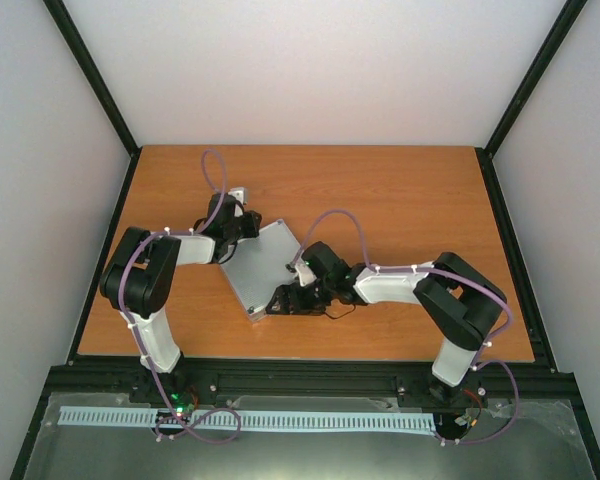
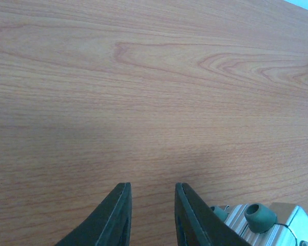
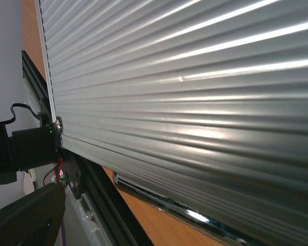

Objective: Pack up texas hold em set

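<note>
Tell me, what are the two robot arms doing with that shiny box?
They are packing up a poker set. The silver case lies shut on the table. The left gripper sits at its far corner, fingers slightly apart with nothing between them. The right gripper is at its near edge, opened wide. No chips or cards show.

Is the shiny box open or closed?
Closed, it seems. From above, the silver case lies flat with only its plain silver outside showing. No black inside, chips or cards are visible.
</note>
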